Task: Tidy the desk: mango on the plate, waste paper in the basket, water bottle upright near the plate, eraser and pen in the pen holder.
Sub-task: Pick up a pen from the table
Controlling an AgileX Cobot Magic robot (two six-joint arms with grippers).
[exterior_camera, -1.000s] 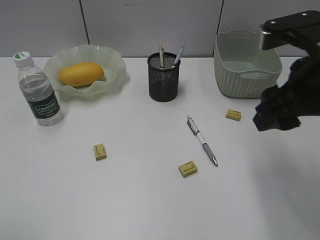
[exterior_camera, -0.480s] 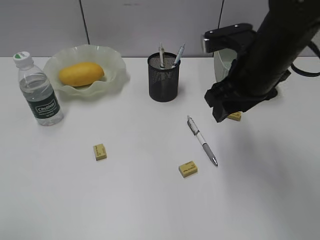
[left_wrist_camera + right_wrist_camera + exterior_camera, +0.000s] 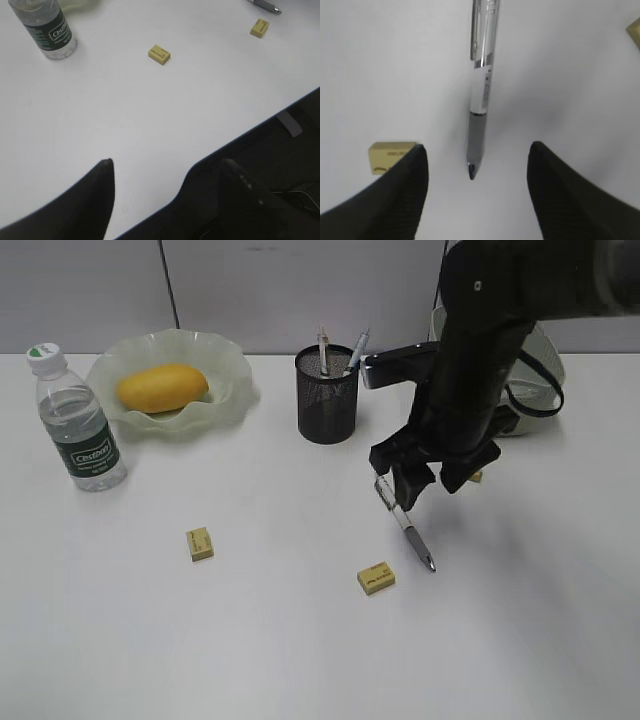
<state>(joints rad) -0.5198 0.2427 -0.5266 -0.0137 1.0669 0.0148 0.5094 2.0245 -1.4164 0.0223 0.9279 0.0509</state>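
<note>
The mango [image 3: 162, 387] lies in the pale green plate [image 3: 228, 390] at the back left. The water bottle [image 3: 78, 424] stands upright left of the plate and shows in the left wrist view [image 3: 46, 26]. A white and grey pen [image 3: 407, 527] lies on the desk [image 3: 300, 640]. My right gripper [image 3: 425, 488] is open just above the pen's upper end; the pen [image 3: 481, 100] lies between its fingers [image 3: 476, 155]. The black mesh pen holder [image 3: 327, 395] holds two pens. Three yellow erasers lie loose [image 3: 200, 543] [image 3: 376, 578] [image 3: 474, 476]. My left gripper [image 3: 165, 172] is open over the desk's near edge. The waste paper is not in view.
The sage-green basket [image 3: 545, 365] stands at the back right, mostly hidden behind my right arm. Two erasers [image 3: 159, 54] [image 3: 259, 27] show in the left wrist view, one [image 3: 390, 152] beside my right gripper's left finger. The desk's front edge [image 3: 240, 137] is near my left gripper.
My right arm has swung left from the basket side across the desk and come down over the pen. The objects have not moved.
</note>
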